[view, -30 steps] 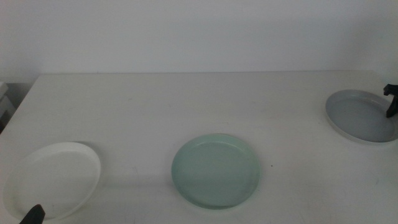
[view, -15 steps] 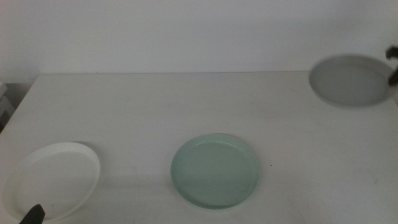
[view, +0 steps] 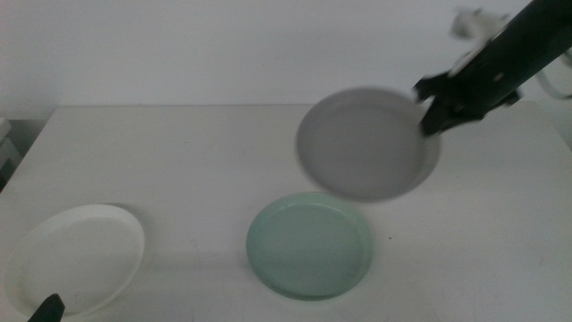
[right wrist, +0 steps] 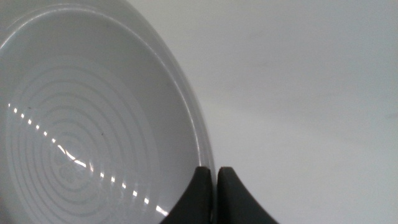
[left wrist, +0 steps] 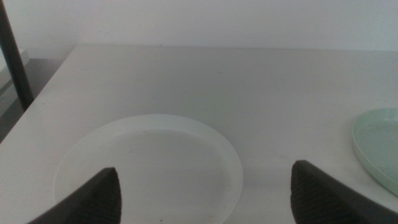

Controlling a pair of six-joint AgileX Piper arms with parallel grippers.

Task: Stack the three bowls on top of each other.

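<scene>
My right gripper has the grey bowl pinched by its rim, jaws clamped tight on the thin edge, and the bowl hangs in the air above the table, just beyond the mint green bowl at the table's middle front. Through my right wrist camera the grey bowl fills the left half of the view. My left gripper waits spread wide and empty over the white bowl, which lies at the near left of the table.
</scene>
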